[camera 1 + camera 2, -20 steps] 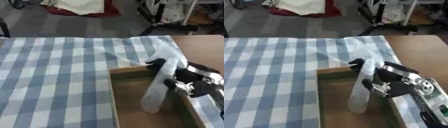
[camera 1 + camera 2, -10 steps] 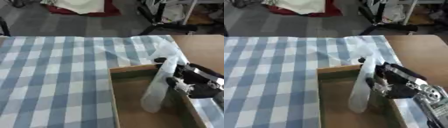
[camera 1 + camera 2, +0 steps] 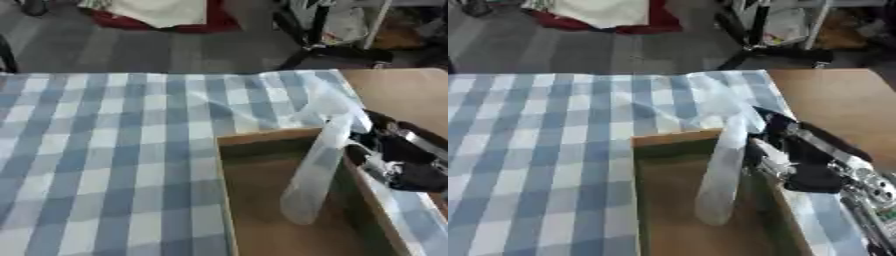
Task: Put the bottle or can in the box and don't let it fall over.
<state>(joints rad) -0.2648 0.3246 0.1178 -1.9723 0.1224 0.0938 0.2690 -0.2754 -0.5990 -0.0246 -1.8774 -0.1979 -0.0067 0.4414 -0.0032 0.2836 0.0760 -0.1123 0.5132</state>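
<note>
The robot's right hand (image 3: 802, 162) reaches in from the right over the wall of an open cardboard box (image 3: 662, 141), its dark fingers open beside the upper part of a tall, pale translucent bottle (image 3: 721, 172). The bottle stands by itself inside the box, with its neck near the hand and its base on the box floor. The box sits at the near right of a table covered by a blue-and-white checked cloth (image 3: 105, 140), bare wood showing beyond the cloth at the right. The left hand appears in neither view.

The risk now lies in a knock: the fingers have let go and the bottle stays standing, but if bumped it would likely topple onto the box floor, since it is tall and narrow and looks light. On withdrawal, a finger catching the neck could pull the bottle over, and the hand, close against the right wall, could nudge the box itself
</note>
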